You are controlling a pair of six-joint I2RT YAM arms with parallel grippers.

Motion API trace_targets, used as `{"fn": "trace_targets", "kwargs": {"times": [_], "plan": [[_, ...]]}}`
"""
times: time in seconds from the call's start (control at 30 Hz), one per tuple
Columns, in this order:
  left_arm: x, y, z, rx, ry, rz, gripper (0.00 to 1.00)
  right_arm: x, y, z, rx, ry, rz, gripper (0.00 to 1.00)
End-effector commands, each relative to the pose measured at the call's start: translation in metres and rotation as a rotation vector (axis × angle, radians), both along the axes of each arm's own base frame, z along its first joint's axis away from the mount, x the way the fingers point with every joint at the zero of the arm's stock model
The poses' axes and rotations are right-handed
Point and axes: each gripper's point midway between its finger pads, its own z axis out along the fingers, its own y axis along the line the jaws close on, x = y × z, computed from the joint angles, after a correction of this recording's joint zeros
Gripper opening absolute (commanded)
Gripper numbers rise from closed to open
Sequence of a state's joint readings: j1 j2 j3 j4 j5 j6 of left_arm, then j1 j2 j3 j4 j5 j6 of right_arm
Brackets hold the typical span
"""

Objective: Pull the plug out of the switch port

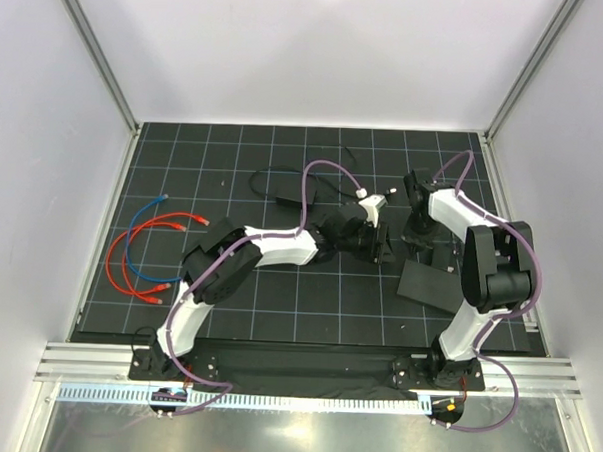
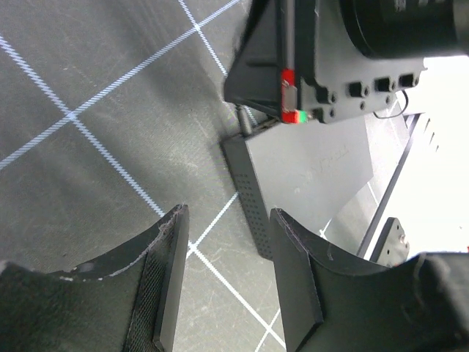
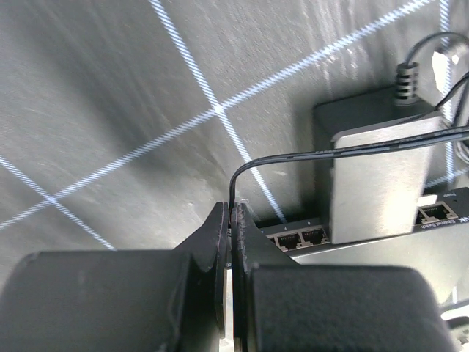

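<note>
The switch is a flat black box lying on the gridded mat, with a perforated side wall. Its row of sockets shows in the right wrist view. My right gripper is shut on a thin black cord right at the switch's socket edge. The plug itself is hidden between the fingers. From above, the right gripper stands over the switch's far edge. My left gripper is open over bare mat just left of the switch, holding nothing; from above the left gripper sits close beside the right one.
A power brick with the cord's strain relief lies against the switch. Red cables and a blue cable loop at the mat's left. Another black object with a cord lies toward the back. White walls enclose the mat.
</note>
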State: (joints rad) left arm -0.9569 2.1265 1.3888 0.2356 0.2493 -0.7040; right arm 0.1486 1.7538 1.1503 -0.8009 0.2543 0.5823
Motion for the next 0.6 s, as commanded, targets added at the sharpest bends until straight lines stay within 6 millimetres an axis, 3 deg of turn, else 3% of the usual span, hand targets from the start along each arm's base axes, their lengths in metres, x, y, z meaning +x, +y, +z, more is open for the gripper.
{"fn": "trace_targets", "kwargs": {"times": [0.0, 0.13, 0.27, 0.57], "plan": [[0.003, -0.017, 0.02, -0.034, -0.049, -0.02, 0.51, 0.022, 0.007, 0.01, 0.031, -0.069, -0.008, 0.05], [-0.001, -0.021, 0.014, -0.018, -0.043, -0.034, 0.51, 0.016, 0.006, 0.006, 0.037, -0.051, 0.022, 0.14], [-0.004, -0.026, 0.009, -0.012, -0.038, -0.046, 0.51, 0.013, 0.003, 0.011, 0.029, -0.071, 0.04, 0.29], [-0.005, -0.023, 0.009, -0.015, -0.039, -0.028, 0.49, 0.001, 0.001, 0.014, 0.084, -0.082, 0.061, 0.42]]}}
